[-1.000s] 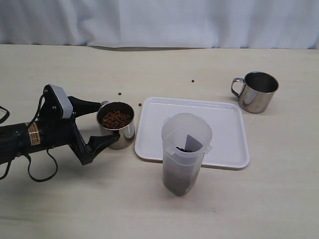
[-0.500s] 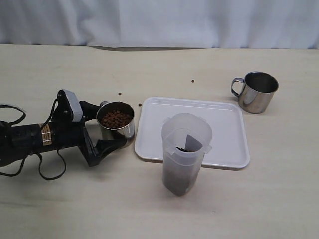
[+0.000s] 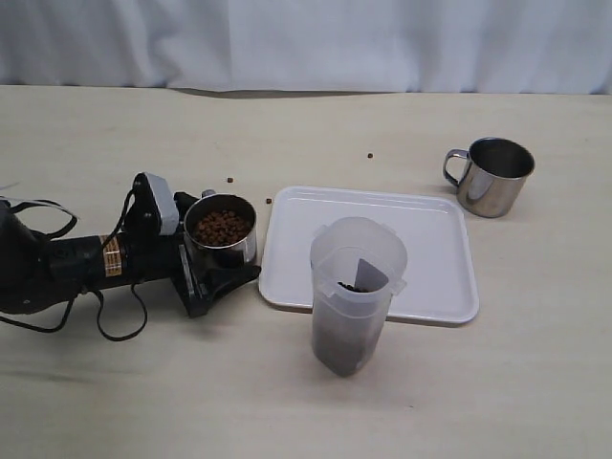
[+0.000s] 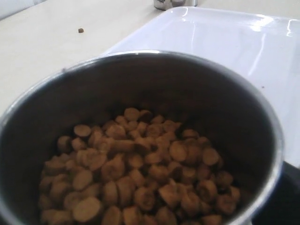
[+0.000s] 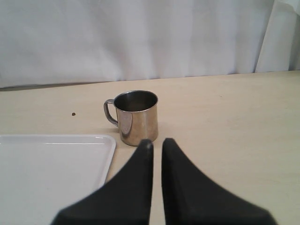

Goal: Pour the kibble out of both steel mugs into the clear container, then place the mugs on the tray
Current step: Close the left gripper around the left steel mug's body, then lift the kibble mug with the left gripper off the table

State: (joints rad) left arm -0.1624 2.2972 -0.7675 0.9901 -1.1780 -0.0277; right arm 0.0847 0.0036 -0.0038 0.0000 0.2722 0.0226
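Note:
A steel mug [image 3: 229, 251] full of kibble [image 3: 222, 228] stands just left of the white tray [image 3: 430, 239]. My left gripper [image 3: 223, 237] lies low on the table and is open, one finger behind the mug and one finger [image 3: 229, 280] in front, close to its wall. The left wrist view is filled by this mug [image 4: 225, 93] and its kibble [image 4: 136, 178]. The second steel mug [image 3: 492, 177] stands empty at the far right, ahead of my right gripper [image 5: 157, 142], which is shut and holds nothing. The clear container [image 3: 356, 292] holds some kibble at its bottom.
Loose pellets lie on the table near the tray's far-left corner [image 3: 230, 180] and further back [image 3: 369, 156]. The container overlaps the tray's near edge. A white curtain [image 3: 306, 38] closes off the far side. My right gripper is outside the exterior view.
My left arm has slid right along the table, and its fingers now straddle the full mug instead of stopping short of it. The mug, container and right gripper have stayed put.

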